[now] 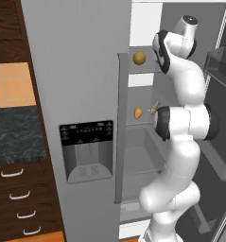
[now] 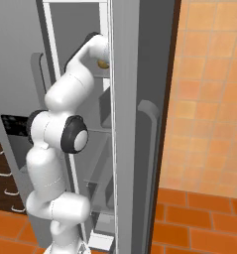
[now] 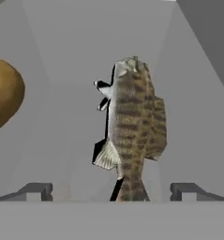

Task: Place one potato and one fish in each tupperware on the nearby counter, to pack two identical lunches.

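You see the open fridge [image 1: 86,71] holding one potato [image 1: 139,57] on the upper shelf [image 1: 147,66], and below it a second potato [image 1: 138,112] beside a fish [image 3: 134,126]. The gripper [image 3: 112,191] is released, its fingertips [image 3: 36,191] spread wide on both sides of the fish tail. The counter [image 1: 15,132] lies left of the fridge.
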